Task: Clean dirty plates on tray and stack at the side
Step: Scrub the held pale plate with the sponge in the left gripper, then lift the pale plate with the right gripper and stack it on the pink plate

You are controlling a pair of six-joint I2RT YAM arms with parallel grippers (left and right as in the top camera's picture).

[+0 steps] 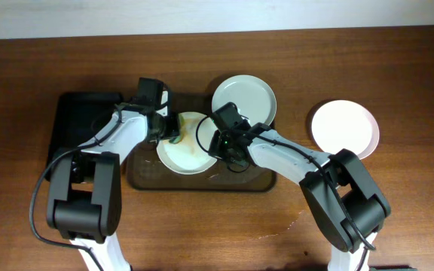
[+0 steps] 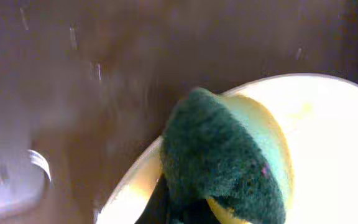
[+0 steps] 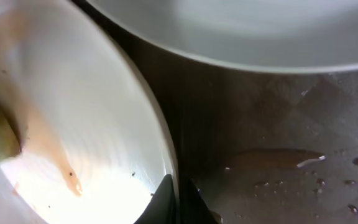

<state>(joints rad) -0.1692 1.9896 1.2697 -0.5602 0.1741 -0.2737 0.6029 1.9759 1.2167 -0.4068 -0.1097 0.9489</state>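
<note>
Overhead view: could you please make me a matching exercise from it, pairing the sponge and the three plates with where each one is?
Column A
1. sponge
2. smeared plate
3. rear plate
4. far-right plate

Column B
a. on the table, off the tray
b. on the tray, rim in the right gripper
c. held by the left gripper
d. at the tray's far edge, no gripper on it

Pairs: 1-c; 2-b; 3-d; 4-a
</note>
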